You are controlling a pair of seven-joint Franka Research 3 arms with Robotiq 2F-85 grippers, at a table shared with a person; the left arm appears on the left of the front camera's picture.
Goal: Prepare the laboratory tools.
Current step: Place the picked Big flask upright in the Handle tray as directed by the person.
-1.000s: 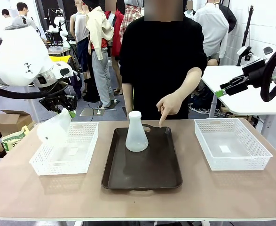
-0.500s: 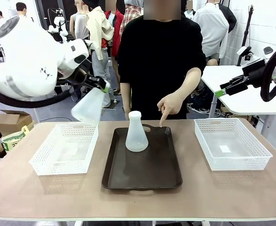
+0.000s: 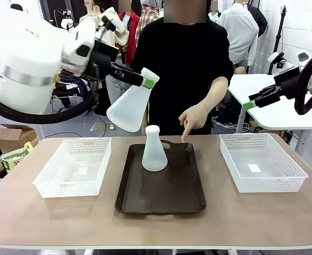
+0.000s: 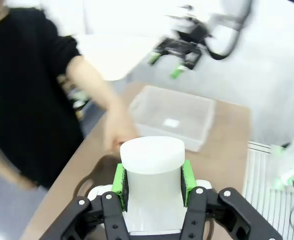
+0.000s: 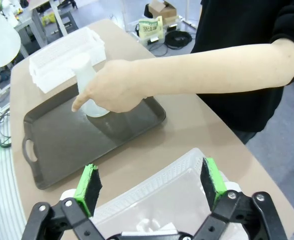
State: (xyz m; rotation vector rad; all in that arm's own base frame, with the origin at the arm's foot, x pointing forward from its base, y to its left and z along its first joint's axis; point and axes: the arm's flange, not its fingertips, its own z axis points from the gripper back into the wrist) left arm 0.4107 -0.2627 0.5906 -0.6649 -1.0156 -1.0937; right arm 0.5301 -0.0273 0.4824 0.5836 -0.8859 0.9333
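Transport step: left gripper (image 3: 145, 81) clamped on tilted flask's neck (image 3: 130, 108), high above the tray (image 3: 161, 199); right gripper (image 5: 152, 185) apart. Next, I judge: lower it upright beside standing flask (image 3: 154, 149).

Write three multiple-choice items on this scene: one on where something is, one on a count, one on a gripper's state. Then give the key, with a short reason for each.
1. Where does the standing flask sit?
A. in the left basket
B. on the dark tray
C. in the right basket

2. How many white mesh baskets are on the table?
A. one
B. two
C. three

3. What is the left gripper doing?
A. hanging open over the tray
B. shut on the neck of a flask held in the air
C. resting in a basket

Key: 1 B, the flask stands upright at the tray's far end, near the person's pointing hand. 2 B, one basket lies left of the tray and one basket right of it. 3 B, the left wrist view shows green pads pressed on both sides of the flask's neck.
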